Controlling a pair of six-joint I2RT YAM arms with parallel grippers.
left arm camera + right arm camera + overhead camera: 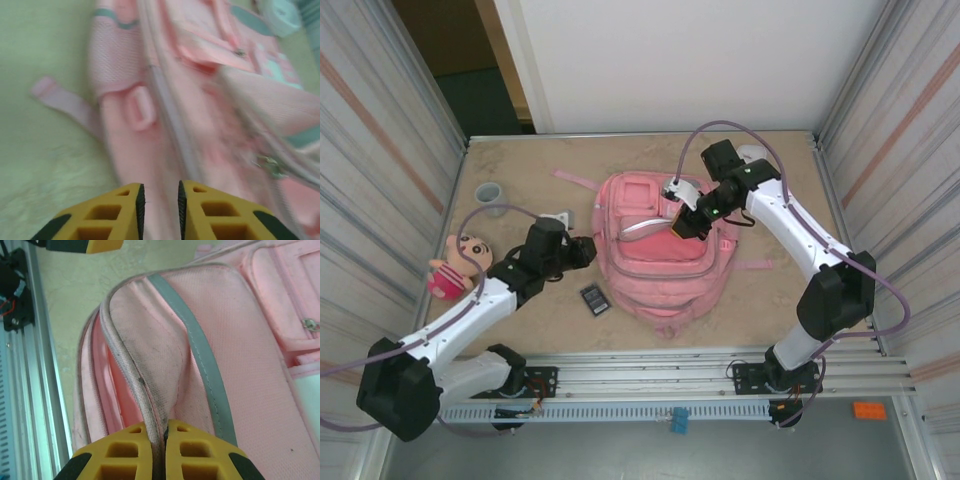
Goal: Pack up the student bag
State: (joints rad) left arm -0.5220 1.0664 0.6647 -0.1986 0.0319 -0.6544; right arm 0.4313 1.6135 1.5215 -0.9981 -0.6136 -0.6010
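The student bag [660, 265] is a big pink backpack lying flat mid-table. My right gripper [686, 223] is over its upper middle and is shut on the raised zipper edge of a flap [145, 390]; the right wrist view shows that edge pinched between the yellow fingers [160, 432], with the pocket gaping to the left. My left gripper [586, 250] is at the bag's left side. In the left wrist view its jaws [160, 200] stand a little apart with nothing between them, above the blurred pink fabric [200, 100].
A small doll [458, 266] lies at the left, with a grey cup [490, 194] behind it. A dark flat device [594, 299] lies by the bag's lower left. A white roll [753, 153] sits at the back right. A loose strap [65, 100] trails left. Rails [720, 370] line the near edge.
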